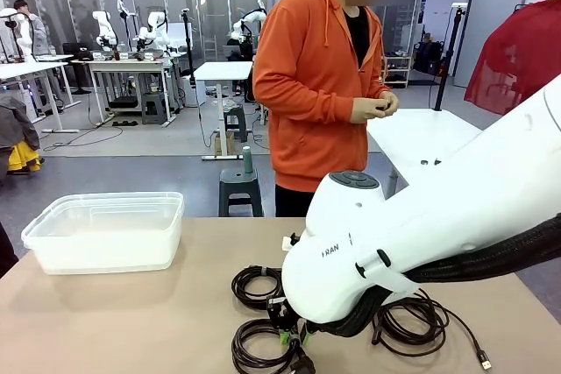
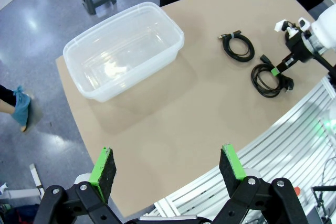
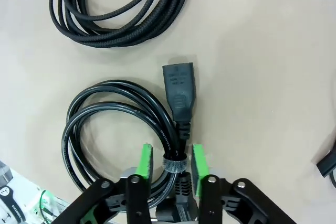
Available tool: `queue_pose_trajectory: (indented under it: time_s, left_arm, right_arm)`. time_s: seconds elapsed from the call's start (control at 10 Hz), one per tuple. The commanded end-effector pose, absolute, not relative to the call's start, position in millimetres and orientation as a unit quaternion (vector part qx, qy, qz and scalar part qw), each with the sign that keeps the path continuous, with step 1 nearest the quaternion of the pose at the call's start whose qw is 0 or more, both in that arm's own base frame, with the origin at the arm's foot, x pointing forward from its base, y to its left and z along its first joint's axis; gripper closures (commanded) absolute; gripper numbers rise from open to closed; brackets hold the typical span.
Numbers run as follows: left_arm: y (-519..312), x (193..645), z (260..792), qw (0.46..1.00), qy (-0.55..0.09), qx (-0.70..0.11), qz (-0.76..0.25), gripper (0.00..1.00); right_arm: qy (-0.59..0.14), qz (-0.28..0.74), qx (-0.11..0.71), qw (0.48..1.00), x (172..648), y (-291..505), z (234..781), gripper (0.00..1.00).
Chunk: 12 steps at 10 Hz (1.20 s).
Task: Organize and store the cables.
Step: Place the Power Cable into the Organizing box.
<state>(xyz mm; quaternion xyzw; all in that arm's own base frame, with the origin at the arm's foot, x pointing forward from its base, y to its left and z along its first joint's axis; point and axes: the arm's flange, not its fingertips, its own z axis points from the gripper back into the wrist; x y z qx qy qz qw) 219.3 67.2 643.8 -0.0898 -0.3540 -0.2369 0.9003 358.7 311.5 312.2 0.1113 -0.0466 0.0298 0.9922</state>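
The banded power cord coil [image 3: 72, 140] lies at the table's near edge, about the middle. Its band [image 3: 174, 162] sits between the green pads of my right gripper [image 3: 170, 156], which stand just apart from it and grip nothing. I'm letting go of the band, so that every loop stays on the table, away from the clear tub [image 1: 105, 229] at far left. My left gripper [image 2: 168, 174] hangs wide open and empty.

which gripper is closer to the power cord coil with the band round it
Right. The right gripper stands open astride the power cord coil, a pad on each side. The left gripper hangs open high over the table, well away from it.
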Motion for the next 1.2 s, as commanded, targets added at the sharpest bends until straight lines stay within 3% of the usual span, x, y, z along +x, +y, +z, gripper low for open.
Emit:
queue_pose_trajectory:
  time_s: [0.0,0.1,0.4,0.8,1.1]
  left_arm:
    - [66.3,218.4,644.5,0.898,-0.355,-0.089,-0.242,0.00]
    - [66.3,218.4,644.5,0.898,-0.355,-0.089,-0.242,0.00]
    - [66.3,218.4,644.5,0.898,-0.355,-0.089,-0.242,0.00]
    - [66.3,218.4,644.5,0.898,-0.355,-0.089,-0.242,0.00]
    - [66.3,218.4,644.5,0.898,-0.355,-0.089,-0.242,0.00]
  right_arm:
    - [-0.065,-0.003,0.101,0.993,354.9,321.7,316.4,0.17]
    - [-0.066,-0.005,0.100,0.993,355.2,320.8,318.7,0.00]
    - [-0.086,0.012,0.097,0.991,353.0,311.3,350.4,0.02]
    - [-0.088,0.112,0.088,0.986,361.4,255.2,429.5,0.00]
    - [-0.099,0.159,0.062,0.980,334.3,193.5,463.8,0.00]
